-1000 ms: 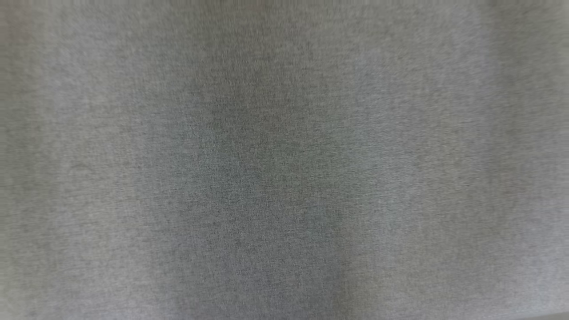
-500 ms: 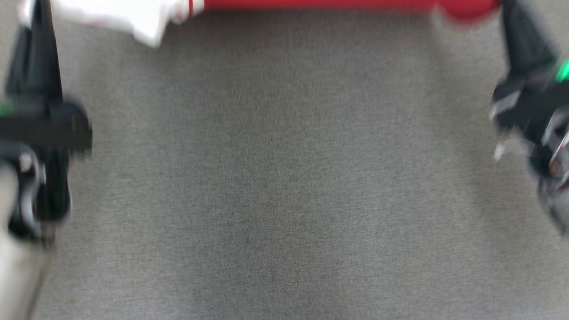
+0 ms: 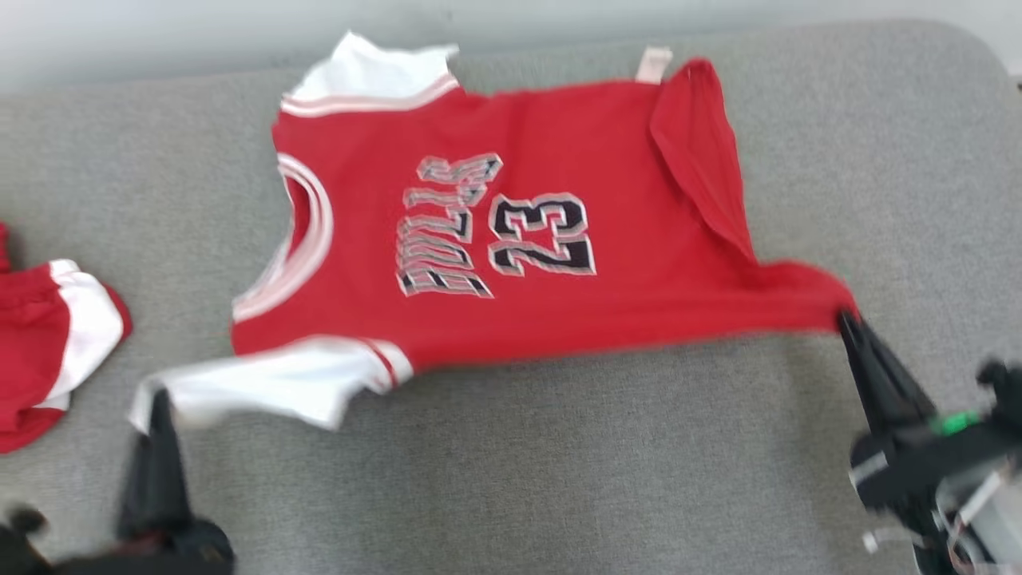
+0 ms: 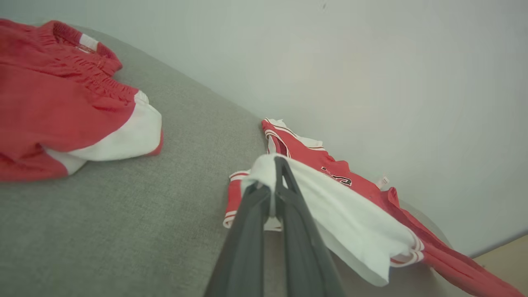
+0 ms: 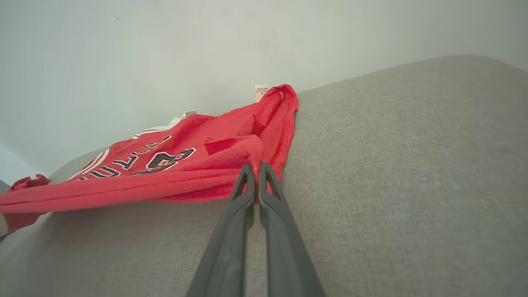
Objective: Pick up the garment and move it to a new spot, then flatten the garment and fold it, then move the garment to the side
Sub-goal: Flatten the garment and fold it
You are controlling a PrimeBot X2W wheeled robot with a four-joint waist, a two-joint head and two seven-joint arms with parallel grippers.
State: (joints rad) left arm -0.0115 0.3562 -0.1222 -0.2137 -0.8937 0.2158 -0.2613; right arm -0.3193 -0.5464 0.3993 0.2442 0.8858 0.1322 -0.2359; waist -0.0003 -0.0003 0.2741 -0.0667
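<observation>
The garment (image 3: 511, 239) is a red jersey with white sleeves and the number 23, spread across the grey couch cushion (image 3: 511, 463) with its neck toward the left. My left gripper (image 3: 158, 399) is shut on the near white sleeve (image 4: 330, 206), pinching its edge. My right gripper (image 3: 845, 318) is shut on the red hem corner (image 5: 247, 154) at the right. The near edge is stretched between the two grippers and lifted a little off the cushion. The far hem corner (image 3: 695, 136) is folded over onto the jersey.
A second red and white garment, shorts (image 3: 48, 351) with an elastic waist (image 4: 62, 95), lies bunched at the left end of the cushion. A pale wall (image 3: 160, 32) runs behind the couch. The cushion's rounded right end (image 3: 974, 72) is near the jersey.
The head camera has tilted up, so the jersey and both grippers have come into view; a second ago it showed blurred grey fabric. Both grippers stay shut.
</observation>
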